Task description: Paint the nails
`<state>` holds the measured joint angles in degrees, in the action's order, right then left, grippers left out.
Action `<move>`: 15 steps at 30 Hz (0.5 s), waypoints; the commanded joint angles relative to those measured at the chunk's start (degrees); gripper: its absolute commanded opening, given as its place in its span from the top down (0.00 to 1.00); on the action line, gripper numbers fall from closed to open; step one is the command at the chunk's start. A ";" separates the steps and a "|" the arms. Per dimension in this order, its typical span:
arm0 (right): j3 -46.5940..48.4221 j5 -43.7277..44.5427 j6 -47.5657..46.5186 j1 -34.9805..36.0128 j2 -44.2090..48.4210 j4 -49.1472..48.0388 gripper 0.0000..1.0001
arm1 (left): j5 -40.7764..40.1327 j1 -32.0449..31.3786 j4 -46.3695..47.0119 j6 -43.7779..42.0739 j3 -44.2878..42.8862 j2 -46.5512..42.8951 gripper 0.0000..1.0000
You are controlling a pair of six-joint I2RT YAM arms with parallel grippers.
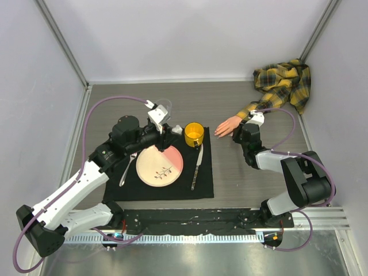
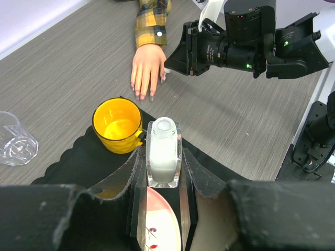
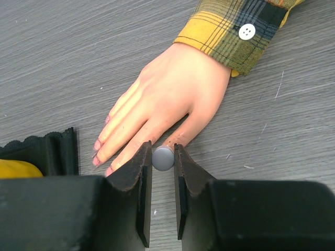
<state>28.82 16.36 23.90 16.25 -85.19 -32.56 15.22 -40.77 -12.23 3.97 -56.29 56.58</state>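
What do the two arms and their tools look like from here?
Both arms have white link shells with black joint housings. A purple cable loops along the left arm and another along the right arm. The left tool and right tool each have two black fingers with wedge-shaped tips. A green light glows near the right wrist.

Tiny pinkish nails (image 2: 142, 97) on a pale, plaid-sleeved mannequin hand (image 2: 148, 63), palm down.

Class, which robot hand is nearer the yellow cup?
Left. The left hand, gripping a bottle, is beside the cup; the right hand, gripping a grey cap, is by the mannequin's fingers.
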 commanded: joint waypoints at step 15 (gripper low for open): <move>3.18 -0.19 0.27 -0.52 -0.86 -2.51 0.99 | 1.56 -0.10 4.23 -1.07 -0.22 -0.77 1.00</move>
<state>30.02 16.27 23.90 15.94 -86.19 -32.93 15.64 -40.77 -12.23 3.95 -56.29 56.58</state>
